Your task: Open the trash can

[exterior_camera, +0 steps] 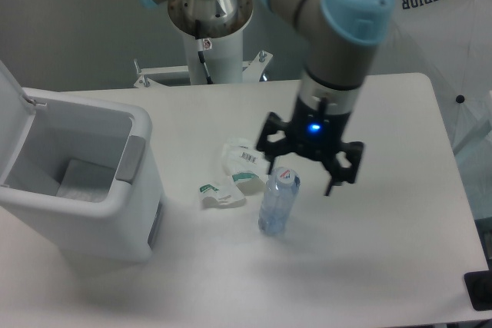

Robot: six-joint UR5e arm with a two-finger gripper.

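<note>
Trash can (84, 190) fills the nine o'clock side of the white desk (384, 266), a large white boxy bin with rounded corners. Its lid (14, 90) stands raised at the far left edge, and the hollow inside lies open to view, with pale contents at the bottom that are too blurred to name. A grey tab (131, 159) sits on the rim at the bin's three o'clock side.

Near the middle of the desk lie two crumpled white wrappers (231, 178) with green print, one at about one o'clock of the other, close together. Just beside them, toward three o'clock, is a clear plastic bottle (278, 203) with a cap at its top end, leaning slightly.

Above the bottle hangs the hand (301, 178), pointing down at a slant from a grey wrist that shows a blue light. Its two black fingers are spread wide apart, one toward the wrappers and one at the bottle's three o'clock, and they grip nothing. The arm rises from the wrist to a blue-capped joint (355, 5) at twelve o'clock, then bends back to its white pedestal (211, 44) at the desk's far edge.
</note>
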